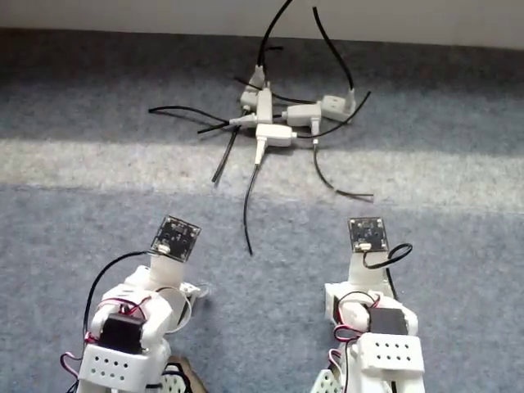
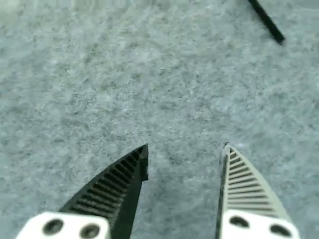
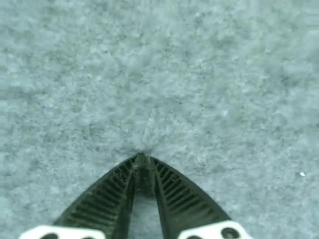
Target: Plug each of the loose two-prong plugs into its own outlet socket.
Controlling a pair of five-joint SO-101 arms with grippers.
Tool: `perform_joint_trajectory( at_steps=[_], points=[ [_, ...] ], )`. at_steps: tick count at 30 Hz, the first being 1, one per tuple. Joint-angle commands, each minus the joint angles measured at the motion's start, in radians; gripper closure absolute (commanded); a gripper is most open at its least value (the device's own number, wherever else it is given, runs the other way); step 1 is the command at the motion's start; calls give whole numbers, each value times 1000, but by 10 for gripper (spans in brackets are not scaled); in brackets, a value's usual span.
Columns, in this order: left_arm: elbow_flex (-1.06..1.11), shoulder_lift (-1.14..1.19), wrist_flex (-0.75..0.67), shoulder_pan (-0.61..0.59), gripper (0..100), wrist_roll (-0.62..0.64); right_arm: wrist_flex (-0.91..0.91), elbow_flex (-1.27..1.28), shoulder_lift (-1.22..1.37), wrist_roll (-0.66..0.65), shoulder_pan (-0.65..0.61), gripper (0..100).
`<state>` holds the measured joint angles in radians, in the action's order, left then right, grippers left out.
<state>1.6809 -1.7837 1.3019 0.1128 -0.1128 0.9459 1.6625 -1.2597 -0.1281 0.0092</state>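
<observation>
L pincer [image 2: 186,147] agape; R pincer [image 3: 143,156] closed; plugs [image 1: 274,133] clustered.

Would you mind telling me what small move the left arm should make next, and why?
Probably extend the left gripper forward toward the cluster of white plugs and sockets: it is open and empty over the grey mat, and the cluster lies farther out.

White plugs & sockets [image 1: 277,119] sit too small in my high view: can't tell which pcs are plugs vs sockets, or whether any are mated. One black cord [image 1: 267,33] runs off the top edge. In my left wrist view a cord end [image 2: 266,21] is cut by the edge. My left arm [image 1: 123,340] & right arm [image 1: 381,344] are cropped at the bottom.
</observation>
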Motion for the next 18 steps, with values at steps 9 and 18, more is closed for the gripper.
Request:
perform_joint_trajectory(
  at_steps=[9,18],
  points=[
    [15,4,6,-217,765,5,71,25,13,6,74,990],
    [15,4,5,-216,765,2,71,25,13,3,74,990]
  ],
)
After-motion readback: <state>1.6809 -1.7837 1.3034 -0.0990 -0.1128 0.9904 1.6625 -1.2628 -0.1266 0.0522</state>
